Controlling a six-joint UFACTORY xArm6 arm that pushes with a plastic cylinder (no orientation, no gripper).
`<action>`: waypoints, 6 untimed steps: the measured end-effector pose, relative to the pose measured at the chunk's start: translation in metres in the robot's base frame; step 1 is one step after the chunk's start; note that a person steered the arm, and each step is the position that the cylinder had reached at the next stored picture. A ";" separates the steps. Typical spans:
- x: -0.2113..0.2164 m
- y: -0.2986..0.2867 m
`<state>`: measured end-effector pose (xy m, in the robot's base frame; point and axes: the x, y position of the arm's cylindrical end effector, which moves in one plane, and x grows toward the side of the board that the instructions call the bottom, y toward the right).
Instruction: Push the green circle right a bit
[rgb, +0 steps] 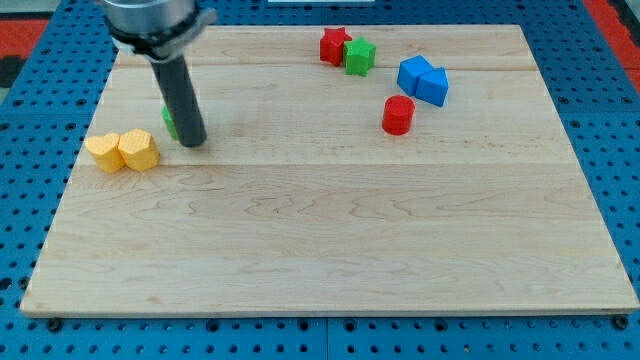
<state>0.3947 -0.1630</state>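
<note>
The green circle (169, 119) shows only as a small green sliver at the view's left, mostly hidden behind my dark rod. My tip (193, 142) rests on the board just right of and slightly below that sliver, touching or nearly touching it. Two yellow blocks (123, 151) lie side by side just left of and below the tip.
A red star (334, 45) and a green star (359, 56) touch at the view's top centre. Two blue blocks (423, 80) sit to their right, with a red cylinder (398, 114) below them. The wooden board (330, 250) lies on a blue pegboard.
</note>
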 end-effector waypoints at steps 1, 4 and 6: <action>-0.036 -0.003; -0.056 -0.132; -0.079 -0.016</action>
